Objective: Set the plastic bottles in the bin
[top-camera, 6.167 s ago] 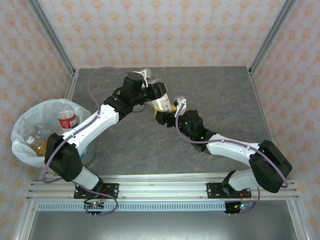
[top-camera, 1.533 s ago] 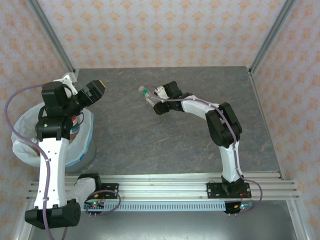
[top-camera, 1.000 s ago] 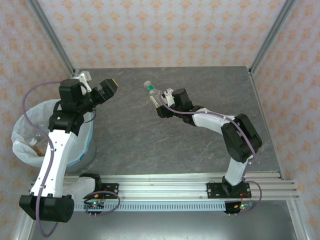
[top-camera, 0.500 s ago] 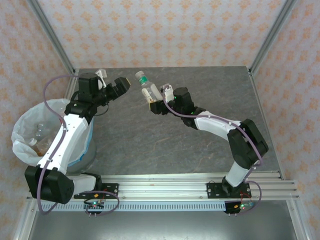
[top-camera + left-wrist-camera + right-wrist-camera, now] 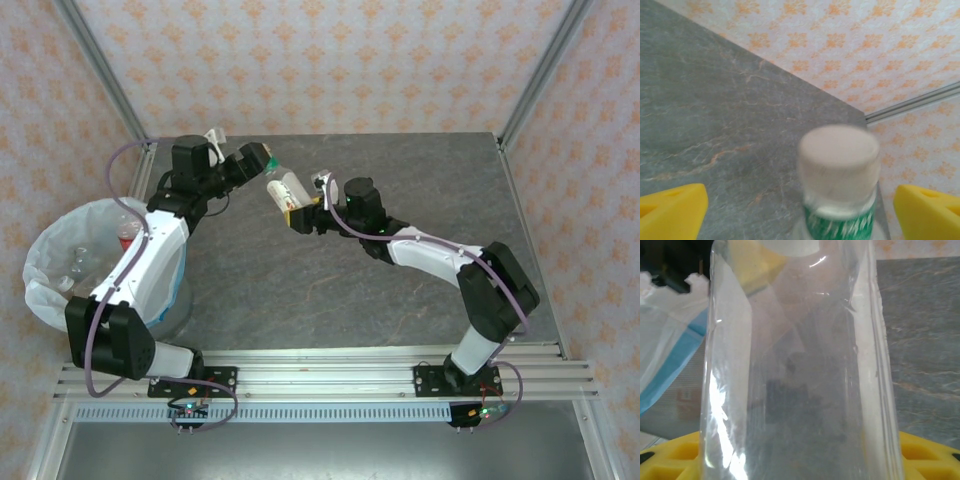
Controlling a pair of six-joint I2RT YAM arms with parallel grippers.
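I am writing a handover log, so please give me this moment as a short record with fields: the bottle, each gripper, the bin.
bottle in play: clear bottle, white cap, green band at the neck, held tilted above the table
right gripper: shut on the clear bottle near its base
left gripper: open, fingers on either side of the white cap, not touching it
bin: far left, white bag liner, several bottles inside
task state: clear bottle not yet in the bin

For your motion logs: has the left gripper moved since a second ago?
Yes: the left gripper has swung right, away from the bin, toward the clear bottle.
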